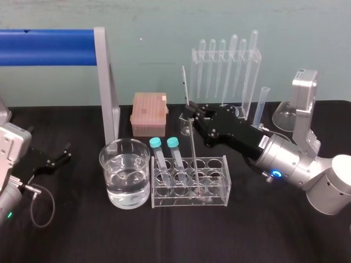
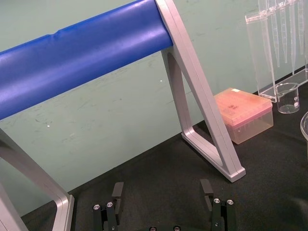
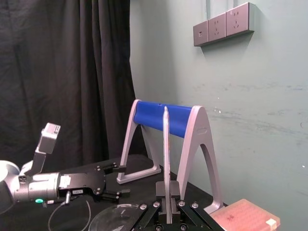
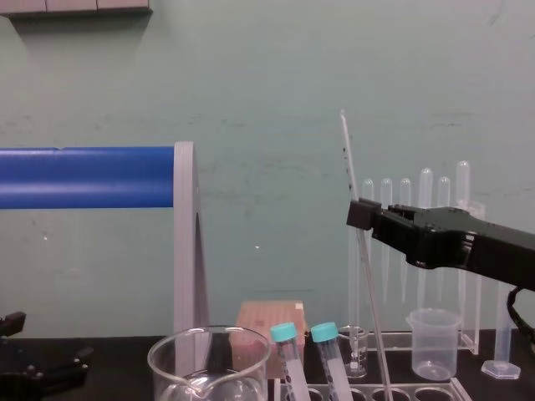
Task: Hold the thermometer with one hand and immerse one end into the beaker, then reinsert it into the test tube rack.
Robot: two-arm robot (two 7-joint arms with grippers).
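My right gripper (image 1: 190, 115) is clamped on the thermometer (image 1: 193, 156), above the rack (image 1: 225, 183) and toward its back edge. The thermometer leans slightly. Its lower end sits down in a rack hole just right of the two capped tubes (image 1: 174, 152). The beaker (image 1: 109, 164), holding water, stands just left of the rack. My left gripper (image 1: 64, 153) rests well left of the rack, fingers apart and holding nothing.

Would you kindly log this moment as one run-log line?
right gripper: shut on thermometer | thermometer: lower end in test tube rack | left gripper: open, parked at left
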